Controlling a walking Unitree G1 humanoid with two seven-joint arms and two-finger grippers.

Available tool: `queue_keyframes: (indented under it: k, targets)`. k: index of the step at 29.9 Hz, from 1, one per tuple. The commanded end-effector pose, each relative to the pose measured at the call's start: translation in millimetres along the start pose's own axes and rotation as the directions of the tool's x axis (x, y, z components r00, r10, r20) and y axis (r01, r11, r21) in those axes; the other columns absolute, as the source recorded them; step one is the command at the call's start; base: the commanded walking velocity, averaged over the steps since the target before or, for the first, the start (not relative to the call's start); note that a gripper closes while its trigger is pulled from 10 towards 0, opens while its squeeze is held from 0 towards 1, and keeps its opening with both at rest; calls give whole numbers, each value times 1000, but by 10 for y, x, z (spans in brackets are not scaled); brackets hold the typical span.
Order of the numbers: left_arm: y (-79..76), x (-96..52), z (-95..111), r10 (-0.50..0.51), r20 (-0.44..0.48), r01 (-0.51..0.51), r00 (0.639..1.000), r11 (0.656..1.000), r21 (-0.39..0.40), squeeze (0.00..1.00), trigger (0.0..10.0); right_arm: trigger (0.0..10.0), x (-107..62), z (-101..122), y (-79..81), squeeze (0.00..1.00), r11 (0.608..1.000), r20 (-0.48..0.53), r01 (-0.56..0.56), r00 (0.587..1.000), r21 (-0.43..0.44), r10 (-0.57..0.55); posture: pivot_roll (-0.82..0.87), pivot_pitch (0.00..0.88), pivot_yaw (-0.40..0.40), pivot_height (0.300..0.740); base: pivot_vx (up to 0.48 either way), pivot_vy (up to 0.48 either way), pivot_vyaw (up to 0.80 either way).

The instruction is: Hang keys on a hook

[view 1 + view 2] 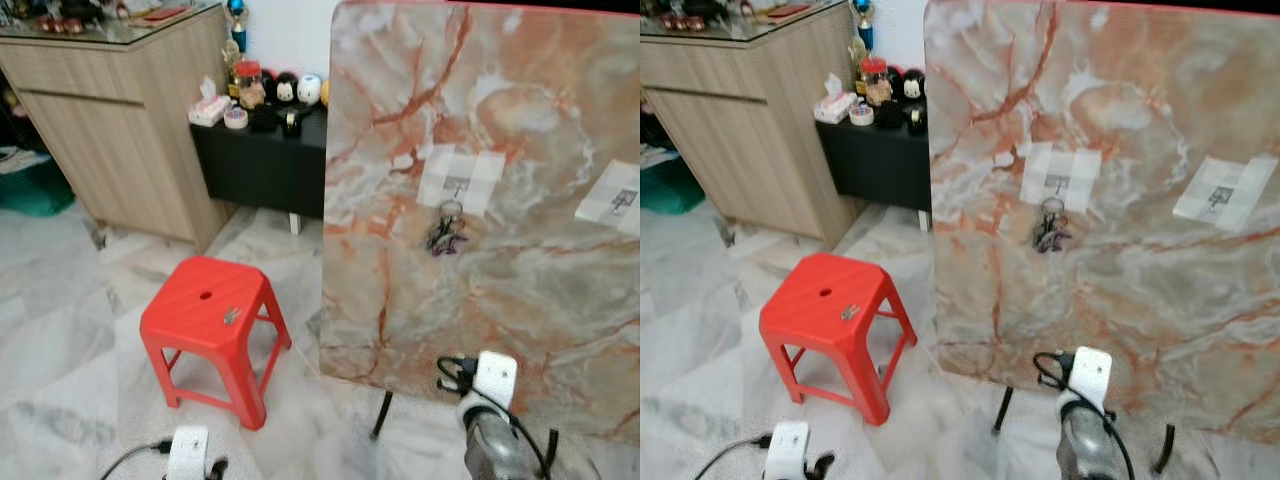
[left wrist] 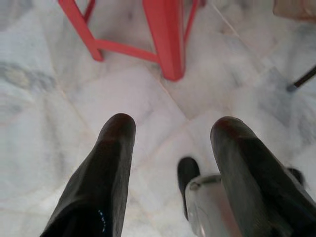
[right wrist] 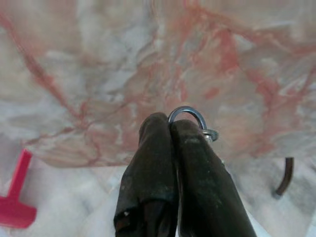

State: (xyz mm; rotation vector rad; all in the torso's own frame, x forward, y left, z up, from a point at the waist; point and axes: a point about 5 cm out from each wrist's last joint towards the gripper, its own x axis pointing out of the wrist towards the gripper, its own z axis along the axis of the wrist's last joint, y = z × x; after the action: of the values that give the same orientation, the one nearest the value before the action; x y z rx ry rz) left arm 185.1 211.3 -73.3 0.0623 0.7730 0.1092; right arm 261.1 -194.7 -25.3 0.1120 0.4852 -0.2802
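Observation:
An upright marble board carries two taped paper patches, each with a hook. A bunch of keys hangs from the left hook; the right hook is bare. My right gripper is low in front of the board, shut on a silver key ring that sticks out past its fingertips. A small key lies on the red stool. My left gripper hangs open over the floor near the stool's legs, holding nothing.
The board stands on thin black legs. At the back left are a wooden cabinet and a low black table with jars and tissues. Marble floor lies around the stool.

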Motion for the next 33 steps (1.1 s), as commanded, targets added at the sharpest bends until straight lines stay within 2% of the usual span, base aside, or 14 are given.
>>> queue_keyframes:
  k: [1, 4, 7, 13, 18, 22, 26, 30, 33]
  targets:
    - [-22, -25, -85, -6, -29, 6, 1000, 1000, 0, 0, 10000, 10000, 36, 136, -62, 0, 999, 63, 36, 997, -1, -36, 30, 0, -12, 740, 0, 0, 0]
    - [-19, -27, -91, -5, -30, 5, 1000, 1000, 2, 0, 10000, 10000, 68, 264, -45, 0, 999, 117, 37, 992, 22, -39, 32, 0, -13, 740, 0, 0, 0]
    - [-10, -23, -75, 2, -22, -2, 1000, 1000, 2, 0, 10000, 10000, 90, 465, -95, 0, 994, 221, 96, 970, 52, -105, 32, 0, -13, 740, 0, 0, 0]
    - [11, -19, -60, 8, -18, -7, 1000, 1000, 7, 0, 10000, 10000, 69, 691, -198, 0, 980, 353, 183, 914, 82, -200, 29, 0, -16, 740, 0, 0, 0]
    - [21, -15, -45, 12, -13, -12, 1000, 1000, 8, 0, 10000, 10000, 33, 758, -248, 0, 971, 410, 220, 881, 90, -238, 26, 0, -19, 740, 0, 0, 0]
    - [35, -13, -33, 17, -6, -17, 1000, 1000, 7, 0, 10000, 10000, -2, 810, -299, 0, 957, 439, 250, 850, 150, -291, 20, 0, -18, 740, 0, 0, 0]
    - [36, -14, -37, 15, -8, -15, 1000, 1000, 9, 0, 10000, 10000, -43, 882, -253, 0, 959, 478, 215, 833, 182, -278, 17, 0, -17, 740, 0, 0, 0]
    - [22, -13, -35, 11, -7, -11, 1000, 1000, 9, 0, 10000, 10000, -136, 964, -298, 0, 956, 522, 206, 803, 210, -288, 13, 0, -18, 740, 0, 0, 0]
    - [15, -13, -37, 9, -8, -9, 1000, 1000, 10, 0, 10000, 10000, -152, 970, -301, 0, 959, 528, 198, 803, 203, -278, 8, 0, -16, 740, 0, 0, 0]
